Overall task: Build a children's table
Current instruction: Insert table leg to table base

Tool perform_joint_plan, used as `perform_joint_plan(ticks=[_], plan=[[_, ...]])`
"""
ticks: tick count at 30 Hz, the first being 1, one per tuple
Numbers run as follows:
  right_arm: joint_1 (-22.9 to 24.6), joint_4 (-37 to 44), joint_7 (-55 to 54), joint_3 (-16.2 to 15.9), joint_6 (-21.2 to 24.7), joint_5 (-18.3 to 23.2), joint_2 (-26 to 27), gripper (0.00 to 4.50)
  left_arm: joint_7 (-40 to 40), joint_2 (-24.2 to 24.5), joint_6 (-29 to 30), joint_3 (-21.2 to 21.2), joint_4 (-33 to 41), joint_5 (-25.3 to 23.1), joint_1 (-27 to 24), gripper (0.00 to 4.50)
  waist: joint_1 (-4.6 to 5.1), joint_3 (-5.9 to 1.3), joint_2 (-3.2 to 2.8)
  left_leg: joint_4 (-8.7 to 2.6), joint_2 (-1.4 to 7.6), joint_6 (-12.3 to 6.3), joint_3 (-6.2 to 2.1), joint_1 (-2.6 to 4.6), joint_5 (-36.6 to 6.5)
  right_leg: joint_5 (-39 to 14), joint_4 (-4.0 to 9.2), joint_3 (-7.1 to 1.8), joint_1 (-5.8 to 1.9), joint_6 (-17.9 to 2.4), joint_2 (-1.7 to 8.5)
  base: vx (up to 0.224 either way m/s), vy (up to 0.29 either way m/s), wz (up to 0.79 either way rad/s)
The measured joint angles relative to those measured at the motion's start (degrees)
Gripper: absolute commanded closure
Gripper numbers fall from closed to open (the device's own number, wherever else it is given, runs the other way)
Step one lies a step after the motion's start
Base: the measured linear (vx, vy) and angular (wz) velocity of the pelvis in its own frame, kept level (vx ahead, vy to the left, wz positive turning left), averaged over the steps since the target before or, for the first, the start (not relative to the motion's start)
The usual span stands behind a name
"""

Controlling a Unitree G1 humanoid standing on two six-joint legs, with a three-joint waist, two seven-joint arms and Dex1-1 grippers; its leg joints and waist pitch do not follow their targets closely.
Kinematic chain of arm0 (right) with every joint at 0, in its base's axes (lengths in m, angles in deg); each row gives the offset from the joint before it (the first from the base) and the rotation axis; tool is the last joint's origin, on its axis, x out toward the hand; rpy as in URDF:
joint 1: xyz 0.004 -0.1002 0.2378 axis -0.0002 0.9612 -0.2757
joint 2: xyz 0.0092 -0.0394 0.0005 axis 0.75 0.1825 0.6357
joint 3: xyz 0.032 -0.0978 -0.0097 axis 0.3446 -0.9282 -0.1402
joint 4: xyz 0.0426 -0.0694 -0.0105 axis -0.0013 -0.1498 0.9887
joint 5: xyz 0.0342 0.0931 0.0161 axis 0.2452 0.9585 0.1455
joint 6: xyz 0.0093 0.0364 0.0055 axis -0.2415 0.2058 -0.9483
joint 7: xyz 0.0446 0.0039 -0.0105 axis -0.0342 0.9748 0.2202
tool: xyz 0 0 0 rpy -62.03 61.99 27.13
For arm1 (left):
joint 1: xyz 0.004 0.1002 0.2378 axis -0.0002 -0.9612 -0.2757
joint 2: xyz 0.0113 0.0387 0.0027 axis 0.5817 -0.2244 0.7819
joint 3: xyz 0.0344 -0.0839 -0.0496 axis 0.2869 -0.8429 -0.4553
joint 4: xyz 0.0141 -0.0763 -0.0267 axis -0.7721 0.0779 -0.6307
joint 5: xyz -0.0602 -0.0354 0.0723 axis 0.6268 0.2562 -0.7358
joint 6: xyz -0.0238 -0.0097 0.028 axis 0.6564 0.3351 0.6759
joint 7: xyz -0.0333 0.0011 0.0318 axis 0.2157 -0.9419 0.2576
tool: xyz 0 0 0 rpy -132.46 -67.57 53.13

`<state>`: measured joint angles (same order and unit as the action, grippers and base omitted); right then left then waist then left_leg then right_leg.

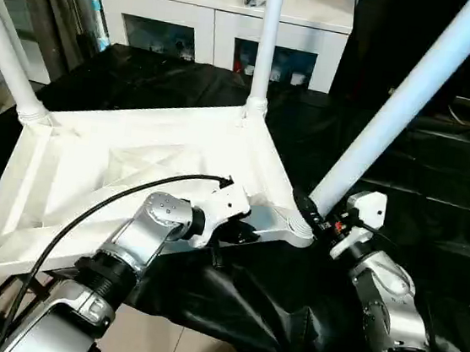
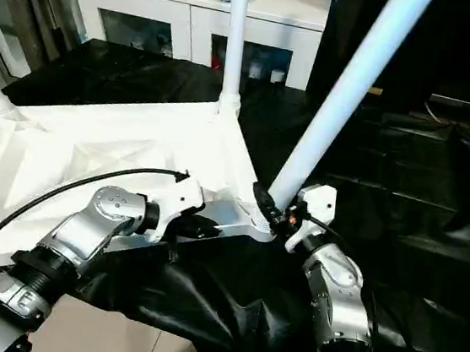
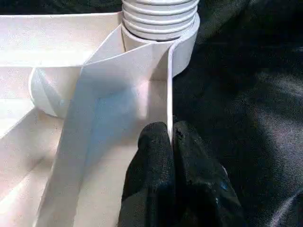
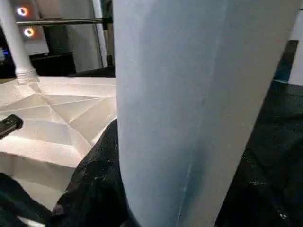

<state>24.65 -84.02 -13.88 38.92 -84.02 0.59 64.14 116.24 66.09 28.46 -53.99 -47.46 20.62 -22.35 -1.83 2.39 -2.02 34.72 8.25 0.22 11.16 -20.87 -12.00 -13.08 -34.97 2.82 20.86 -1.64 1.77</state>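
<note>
Lying upside down on the black-draped work surface (image 1: 436, 199), the children's table top (image 1: 134, 165) shows its ribbed underside. Two legs (image 1: 267, 39) stand in the far corner sockets; a third leg (image 1: 405, 102) leans in the near right socket (image 1: 301, 226). Left gripper (image 3: 171, 142): jaws pinched shut on the top's thin side rim (image 3: 169, 85) beside that socket. Right gripper (image 1: 325, 223): jaws half spread, clasping the leaning leg's base.

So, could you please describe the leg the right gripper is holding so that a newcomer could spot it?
On the black-draped work table lies the upturned white tabletop. At its near corner beside the right gripper stands a white leg. It alone leans outward; the other legs stand nearly upright.
</note>
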Motion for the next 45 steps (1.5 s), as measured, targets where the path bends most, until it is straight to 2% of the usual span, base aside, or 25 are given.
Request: perform_joint_plan(ticks=[7,10,12,18,25,27,35,41,45], plan=[[-4.6,-5.8,6.8,-1.6,0.2,-1.4,-2.2,2.60,0.7,0.9,-0.5,0.3,-0.1,-0.1,0.1,4.50,0.19,-0.11,0.37,-0.07,0.00,0.00,0.00,0.05,0.0,0.0,0.03,0.00,0.02,0.0,0.00,0.000,0.000,0.00],[-7.2,-7.8,10.9,-2.2,2.1,-1.2,-3.1,2.60,2.2,2.1,-1.2,0.4,0.0,-0.2,0.1,4.50,0.44,-0.18,0.51,-0.16,0.01,0.00,0.00,0.10,0.0,0.0,0.03,0.01,0.03,0.0,0.00,0.000,0.000,0.00],[-8.6,-7.2,15.1,-3.2,5.0,-0.9,-4.8,2.60,4.0,3.0,-2.7,0.6,0.2,0.0,0.1,4.50,0.62,-0.13,0.63,-0.20,0.01,0.00,0.00,0.01,0.0,0.0,0.03,0.02,0.13,0.0,-0.01,0.000,0.000,0.00],[-8.5,-2.5,24.3,-5.7,10.2,0.4,-8.1,2.60,9.4,6.6,-4.7,1.0,1.9,1.2,-0.1,4.50,-0.15,-0.04,0.79,-0.45,0.06,-0.26,0.03,-0.25,0.1,-0.1,0.07,0.15,0.40,-0.2,-0.01,0.000,0.000,0.00],[-5.9,4.0,30.0,-8.4,12.9,0.9,-10.3,2.60,14.9,9.8,-7.3,1.5,3.4,1.7,-0.8,4.50,-1.38,-0.03,0.82,-0.48,0.11,-0.30,0.06,-0.39,0.1,-0.2,0.06,0.26,0.54,-0.3,-0.01,0.000,0.000,0.00],[-5.4,5.1,30.6,-9.0,13.2,0.9,-10.4,2.60,15.8,10.6,-7.5,1.6,4.0,1.8,-1.1,4.50,-1.36,-0.03,0.82,-0.47,0.11,-0.17,0.08,-0.35,0.0,-0.2,0.06,0.25,0.52,-0.3,0.00,0.000,0.000,0.00],[-5.7,5.2,29.2,-9.1,14.0,0.4,-9.1,2.60,15.6,10.8,-7.1,1.5,3.9,1.8,-1.1,4.50,-1.18,-0.03,0.82,-0.49,0.12,-0.01,0.08,-0.24,-0.1,-0.2,0.02,0.25,0.45,-0.3,0.01,0.000,0.000,0.00],[-8.4,-1.1,17.3,-6.0,12.7,-0.2,-4.2,2.61,10.1,8.1,-3.3,0.7,2.3,0.5,0.3,4.50,-0.56,0.04,0.91,-0.45,0.13,0.22,0.09,-0.03,0.1,-0.1,-0.01,0.25,0.33,-0.4,0.05,0.000,0.000,0.00],[-12.5,-7.6,2.9,-4.3,10.2,-3.8,-0.7,2.61,3.3,3.9,1.4,0.5,0.9,-1.2,2.3,4.50,-0.08,0.08,0.97,-0.38,0.06,0.24,0.23,-0.01,0.1,-0.1,0.01,0.32,0.30,-0.4,0.32,0.000,0.000,0.00]])
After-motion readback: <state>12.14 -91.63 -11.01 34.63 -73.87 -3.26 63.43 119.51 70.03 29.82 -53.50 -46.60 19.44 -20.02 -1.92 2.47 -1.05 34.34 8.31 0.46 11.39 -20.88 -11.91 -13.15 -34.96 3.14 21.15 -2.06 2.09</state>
